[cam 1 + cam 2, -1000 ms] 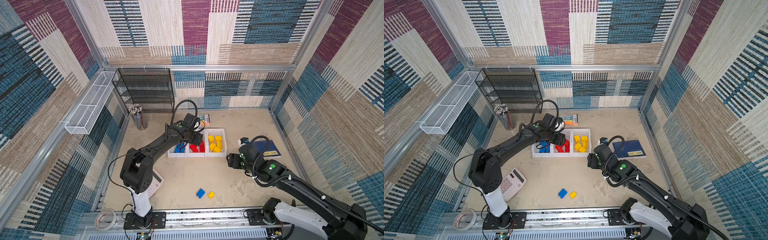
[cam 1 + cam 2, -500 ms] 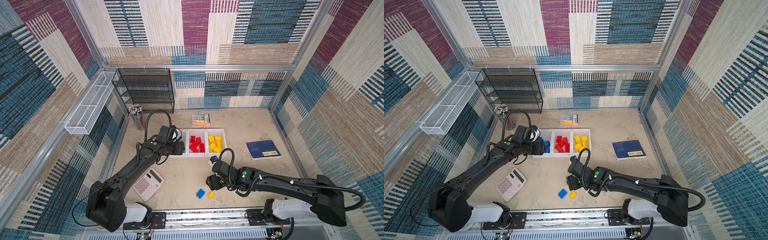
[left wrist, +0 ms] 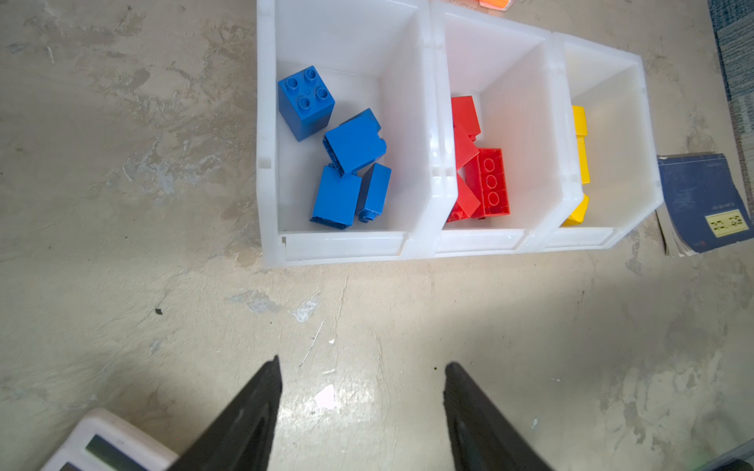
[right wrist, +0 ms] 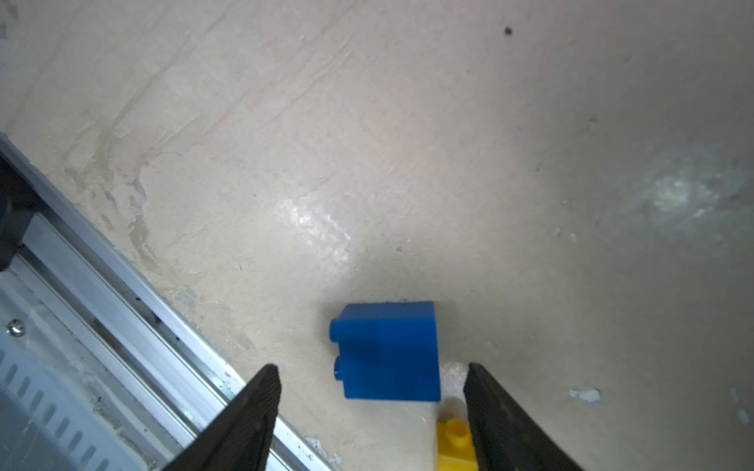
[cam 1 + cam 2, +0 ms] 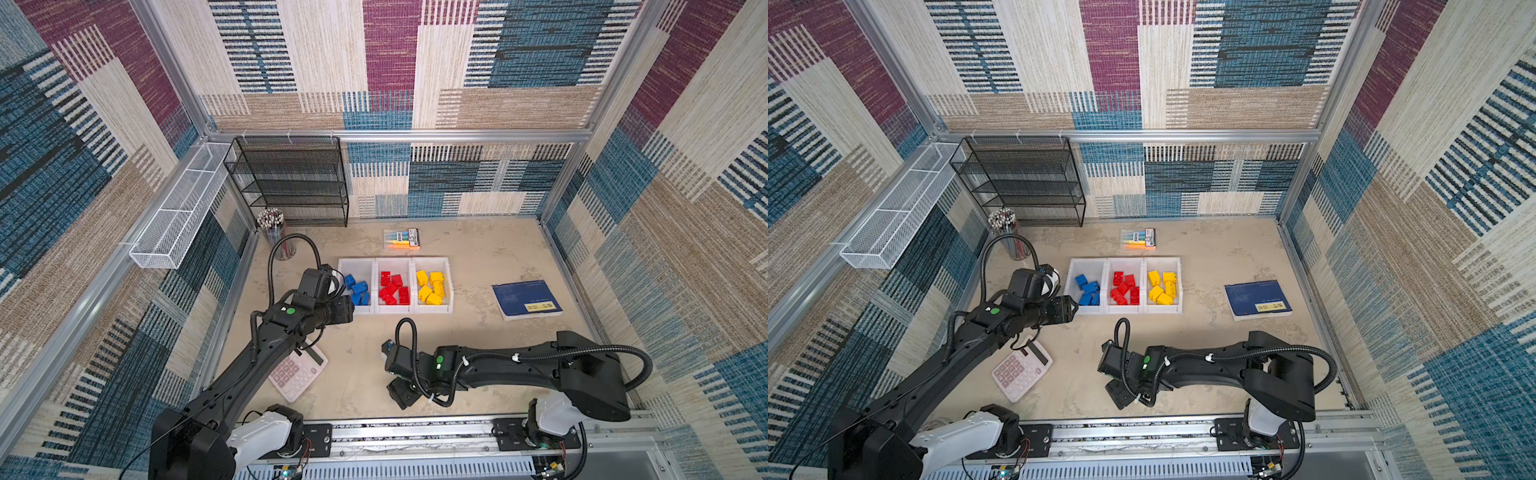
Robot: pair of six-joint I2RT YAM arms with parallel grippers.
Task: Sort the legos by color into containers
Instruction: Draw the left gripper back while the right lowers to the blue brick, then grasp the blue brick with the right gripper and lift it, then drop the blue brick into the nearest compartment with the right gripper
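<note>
A glossy blue brick (image 4: 387, 350), boxy with round studs pointing sideways, lies on the mottled beige tabletop (image 4: 367, 142) near the ridged aluminium rail (image 4: 102, 285). One yellow brick (image 4: 453, 444) sits just beside it, partly hidden. The right gripper (image 4: 370, 366) points down over them, its black tapered jaws spread, with the blue brick between them and a gap on each side. The right arm (image 5: 519, 365) reaches low along the front edge.

Three joined white plastic containers (image 3: 265, 122) hold the others: four blue legos (image 3: 353, 140), then red legos (image 3: 489, 183) and yellow legos (image 3: 581, 163), both heaped too closely to count. The left gripper (image 3: 361, 362) hovers before the blue bin, jaws spread and empty. The left arm (image 5: 257, 357) stretches over a pale calculator (image 3: 102, 444).
</note>
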